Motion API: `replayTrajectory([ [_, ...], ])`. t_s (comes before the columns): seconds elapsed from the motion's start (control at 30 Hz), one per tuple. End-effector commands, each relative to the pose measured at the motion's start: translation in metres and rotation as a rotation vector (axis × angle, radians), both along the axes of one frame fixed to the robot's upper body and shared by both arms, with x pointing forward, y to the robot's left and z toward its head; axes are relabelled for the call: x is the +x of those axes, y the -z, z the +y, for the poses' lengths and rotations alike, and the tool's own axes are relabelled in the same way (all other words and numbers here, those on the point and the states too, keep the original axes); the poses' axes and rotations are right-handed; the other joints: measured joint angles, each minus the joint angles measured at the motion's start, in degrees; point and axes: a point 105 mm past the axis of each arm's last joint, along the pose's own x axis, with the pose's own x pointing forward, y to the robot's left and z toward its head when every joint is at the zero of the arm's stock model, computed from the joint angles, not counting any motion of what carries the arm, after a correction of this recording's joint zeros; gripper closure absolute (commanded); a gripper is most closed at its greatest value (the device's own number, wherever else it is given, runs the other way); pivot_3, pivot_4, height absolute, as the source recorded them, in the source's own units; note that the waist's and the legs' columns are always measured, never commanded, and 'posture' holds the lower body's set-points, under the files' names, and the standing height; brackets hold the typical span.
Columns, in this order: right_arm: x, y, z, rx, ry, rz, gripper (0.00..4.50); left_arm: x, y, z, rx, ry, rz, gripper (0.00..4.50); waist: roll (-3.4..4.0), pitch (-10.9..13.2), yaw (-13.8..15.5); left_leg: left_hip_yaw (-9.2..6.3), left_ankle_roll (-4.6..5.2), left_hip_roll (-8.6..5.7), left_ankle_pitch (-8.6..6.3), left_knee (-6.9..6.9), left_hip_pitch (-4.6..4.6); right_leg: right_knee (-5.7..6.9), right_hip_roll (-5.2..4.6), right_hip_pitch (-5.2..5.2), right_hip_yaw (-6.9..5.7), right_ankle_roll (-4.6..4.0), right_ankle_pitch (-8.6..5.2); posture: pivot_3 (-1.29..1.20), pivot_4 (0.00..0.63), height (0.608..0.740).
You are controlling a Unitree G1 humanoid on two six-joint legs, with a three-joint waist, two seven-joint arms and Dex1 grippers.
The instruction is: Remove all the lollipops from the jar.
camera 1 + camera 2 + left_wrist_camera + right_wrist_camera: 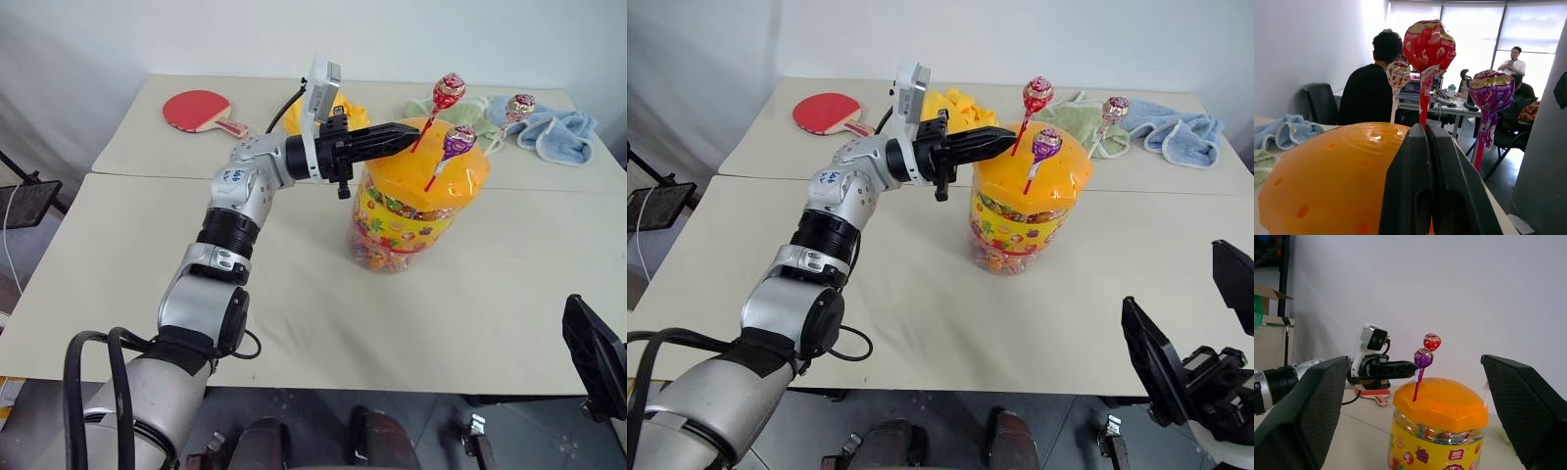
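Where jar [416, 211] stands mid-table, left claw [415, 129] points at lollipop stick [423, 131].

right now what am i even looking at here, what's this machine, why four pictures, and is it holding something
It is a humanoid robot with two arms, each ending in a two-fingered gripper. Two pictures come from cameras on its head, looking down over a table. The other two come from cameras on each wrist, looking along that gripper's fingers.

On the table stands a jar with an orange lid, and three lollipops stick out of it. Behind it lie a red paddle and some cloths.

The left gripper is shut on nothing, its tips at the stick of the red lollipop. The purple lollipop and pinkish lollipop are untouched. The right gripper is open, holding nothing.
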Motion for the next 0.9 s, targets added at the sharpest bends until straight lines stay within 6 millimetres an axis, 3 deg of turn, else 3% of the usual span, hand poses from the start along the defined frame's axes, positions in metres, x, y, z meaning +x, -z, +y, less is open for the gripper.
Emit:
replayTrajectory([
  [0.03, 0.0, -0.005, 0.004, 0.011, -0.012, -0.025, 0.0, -0.011, -0.028, 0.003, -0.088, 0.069, -0.047, 4.46, 0.0, 0.0, -0.11, 0.0, 0.0, 0.0, 0.0, 0.0, 0.0, 0.0, 0.0, 0.0, 0.0, 0.0, 0.0, 0.0, 0.15, 0.74],
  [0.17, 0.005, -0.006, 0.007, 0.018, -0.026, -0.018, 0.0, -0.013, -0.043, 0.016, -0.192, 0.085, -0.036, 4.46, 0.0, 0.0, -0.13, 0.0, 0.0, 0.01, 0.0, 0.0, 0.0, 0.01, 0.0, -0.01, 0.01, 0.0, 0.0, 0.0, 0.15, 0.74],
  [0.27, 0.007, -0.005, 0.007, 0.015, -0.03, -0.007, 0.0, -0.009, -0.032, 0.015, -0.103, 0.054, -0.012, 4.46, 0.0, 0.0, -0.05, -0.02, 0.0, 0.01, 0.0, 0.0, 0.0, 0.01, 0.0, 0.0, 0.0, 0.0, 0.0, 0.0, 0.15, 0.74],
  [0.43, 0.008, -0.005, 0.006, 0.014, -0.033, -0.002, 0.0, -0.006, -0.034, 0.014, -0.12, -0.004, -0.06, 3.12, 0.0, 0.0, -0.05, -0.03, 0.0, 0.0, 0.0, 0.0, -0.01, 0.01, 0.0, 0.0, -0.01, 0.0, 0.0, 0.0, 0.15, 0.74],
  [0.5, 0.009, -0.005, 0.006, 0.012, -0.036, 0.002, 0.0, -0.013, -0.028, 0.008, -0.092, 0.048, -0.078, 2.53, 0.0, 0.0, -0.07, -0.03, 0.0, 0.0, 0.0, 0.0, 0.0, 0.01, 0.0, 0.0, -0.01, 0.0, 0.0, 0.0, 0.15, 0.74],
  [0.8, 0.007, -0.007, 0.006, 0.002, -0.04, 0.003, 0.0, -0.011, -0.018, -0.017, -0.027, 0.029, -0.071, 2.53, 0.0, 0.0, 0.04, -0.02, 0.0, 0.0, 0.0, 0.02, -0.01, 0.0, 0.0, 0.01, -0.01, 0.0, 0.0, 0.0, 0.15, 0.74],
  [0.9, 0.007, -0.008, 0.006, 0.002, -0.037, -0.001, 0.0, -0.004, -0.013, -0.018, 0.001, -0.013, -0.048, 3.07, 0.0, 0.0, -0.07, 0.0, 0.0, 0.0, 0.0, 0.0, 0.0, 0.01, 0.0, 0.0, -0.01, 0.0, 0.0, 0.0, 0.15, 0.74],
])
